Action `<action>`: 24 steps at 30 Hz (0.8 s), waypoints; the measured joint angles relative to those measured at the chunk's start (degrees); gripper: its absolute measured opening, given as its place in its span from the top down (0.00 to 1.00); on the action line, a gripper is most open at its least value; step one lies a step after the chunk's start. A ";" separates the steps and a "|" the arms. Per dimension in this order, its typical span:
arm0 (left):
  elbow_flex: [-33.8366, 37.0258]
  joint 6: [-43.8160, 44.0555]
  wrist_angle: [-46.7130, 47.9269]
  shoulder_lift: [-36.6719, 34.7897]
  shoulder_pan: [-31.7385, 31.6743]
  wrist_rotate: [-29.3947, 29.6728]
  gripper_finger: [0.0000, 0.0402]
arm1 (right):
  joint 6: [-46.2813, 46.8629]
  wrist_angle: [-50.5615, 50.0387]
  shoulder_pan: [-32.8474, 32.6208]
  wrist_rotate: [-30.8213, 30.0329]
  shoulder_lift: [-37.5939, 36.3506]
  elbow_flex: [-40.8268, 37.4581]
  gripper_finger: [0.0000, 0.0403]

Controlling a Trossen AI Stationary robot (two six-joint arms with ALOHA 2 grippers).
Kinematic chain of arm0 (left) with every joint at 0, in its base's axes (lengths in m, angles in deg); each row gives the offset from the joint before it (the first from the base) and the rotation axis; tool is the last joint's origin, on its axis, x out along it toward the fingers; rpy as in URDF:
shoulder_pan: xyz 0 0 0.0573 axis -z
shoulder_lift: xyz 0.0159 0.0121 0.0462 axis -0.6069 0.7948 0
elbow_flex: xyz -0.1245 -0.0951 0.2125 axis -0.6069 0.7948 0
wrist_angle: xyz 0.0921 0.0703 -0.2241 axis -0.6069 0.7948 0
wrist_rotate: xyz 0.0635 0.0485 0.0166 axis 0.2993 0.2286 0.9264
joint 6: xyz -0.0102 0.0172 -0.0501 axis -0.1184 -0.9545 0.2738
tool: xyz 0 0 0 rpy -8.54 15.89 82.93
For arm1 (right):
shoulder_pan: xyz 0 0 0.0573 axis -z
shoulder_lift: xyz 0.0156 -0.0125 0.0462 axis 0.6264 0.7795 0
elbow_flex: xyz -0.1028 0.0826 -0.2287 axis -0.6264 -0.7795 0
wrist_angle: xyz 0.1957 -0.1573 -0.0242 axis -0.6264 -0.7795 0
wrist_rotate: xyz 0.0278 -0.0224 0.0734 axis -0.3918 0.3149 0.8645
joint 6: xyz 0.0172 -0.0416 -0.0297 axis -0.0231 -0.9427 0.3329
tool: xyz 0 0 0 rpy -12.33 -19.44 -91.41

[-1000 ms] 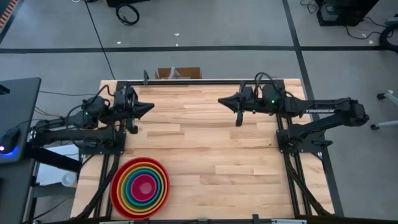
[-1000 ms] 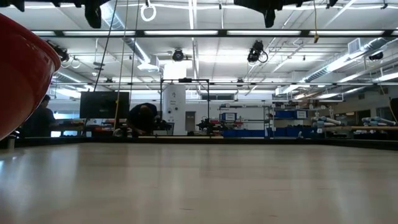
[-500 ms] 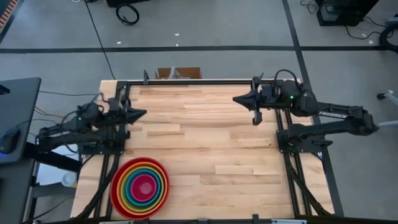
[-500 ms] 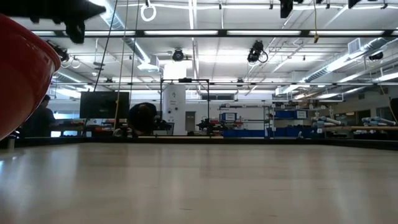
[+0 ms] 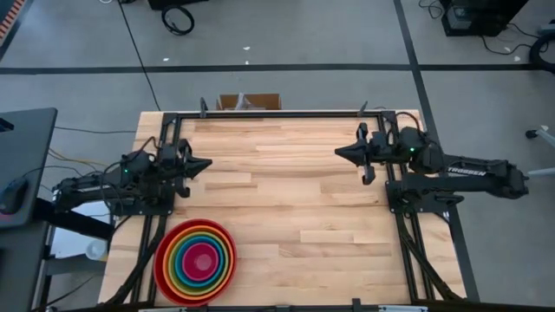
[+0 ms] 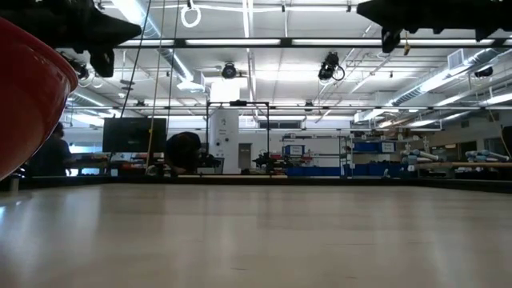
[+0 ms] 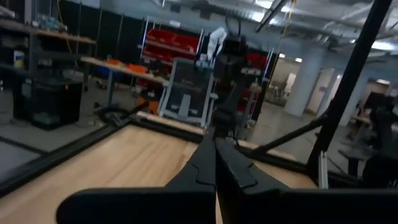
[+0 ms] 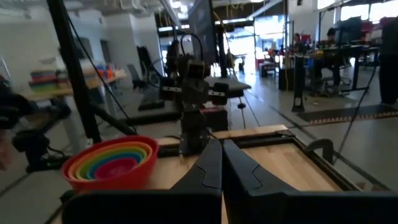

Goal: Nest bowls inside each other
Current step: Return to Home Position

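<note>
**Condition.** The bowl stack (image 5: pixel 194 260) stands on the desk (image 5: pixel 295 199) at its near left corner, close to the desk edge and just in front of the left arm's base. From above, the coloured rims read as rings one inside another, with the outermost red bowl (image 6: pixel 24 96) carrying the rest. Nesting is judged complete. Only the return of the arms to rest remains.

**Grippers.** The left gripper (image 5: pixel 205 163) hangs over the left side of the desk, well apart from the stack, pointing toward the centre. Its fingers (image 7: pixel 205 163) are pressed together on nothing. The right gripper (image 5: pixel 340 152) hangs over the right side, facing the left one. It is likewise closed and empty. Its wrist camera sees the stack (image 8: pixel 111 163) far across the desk.

**Hazards.**
- Left arm contact: the stack lies nearest this arm. A low or wide elbow swing during folding could strike the rim and push the stack toward the desk edge.
- Uneven seating: the rings look slightly off-centre. An inner bowl resting tilted could shift if the desk is jolted.
- Arm-to-arm contact is unlikely, because the grippers stand well apart.
</note>
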 joint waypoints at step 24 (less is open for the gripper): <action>9.35 1.04 -8.27 -7.65 0.07 1.75 1.00 | 8.42 1.08 8.64 13.98 -10.94 -10.09 0.99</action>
